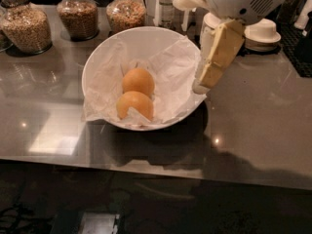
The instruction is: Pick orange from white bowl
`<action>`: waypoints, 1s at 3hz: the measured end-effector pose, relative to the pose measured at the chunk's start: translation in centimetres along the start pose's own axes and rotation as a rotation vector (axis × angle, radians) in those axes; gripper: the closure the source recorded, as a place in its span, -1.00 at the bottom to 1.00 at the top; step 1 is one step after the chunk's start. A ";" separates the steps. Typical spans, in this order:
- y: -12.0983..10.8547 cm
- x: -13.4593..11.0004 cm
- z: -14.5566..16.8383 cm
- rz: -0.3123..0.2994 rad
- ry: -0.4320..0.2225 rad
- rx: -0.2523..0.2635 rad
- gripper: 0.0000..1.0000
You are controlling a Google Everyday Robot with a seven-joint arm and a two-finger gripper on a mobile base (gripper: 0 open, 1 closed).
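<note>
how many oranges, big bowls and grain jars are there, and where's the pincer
oranges: 2
bowl: 1
jars: 3 in clear view
total: 6
pincer: above the bowl's right rim

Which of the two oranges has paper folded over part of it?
The front orange, nearer the camera: a paper flap overlaps its lower edge, while the rear orange lies bare. The gripper hangs over the white bowl at its right rim.
</note>
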State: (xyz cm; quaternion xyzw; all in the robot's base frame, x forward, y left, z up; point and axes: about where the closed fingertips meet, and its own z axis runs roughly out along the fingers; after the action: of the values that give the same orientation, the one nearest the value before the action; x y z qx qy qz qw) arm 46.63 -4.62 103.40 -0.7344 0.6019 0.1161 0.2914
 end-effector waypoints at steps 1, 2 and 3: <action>1.9 -2.6 0.6 -0.056 0.006 0.020 -1.00; 2.5 -3.4 2.4 -0.063 0.028 0.016 -1.00; 1.1 -3.2 6.0 -0.037 0.075 -0.015 -1.00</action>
State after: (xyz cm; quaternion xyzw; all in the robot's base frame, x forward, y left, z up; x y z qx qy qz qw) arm 45.85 1.30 99.92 -0.7512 0.5980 0.0875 0.2653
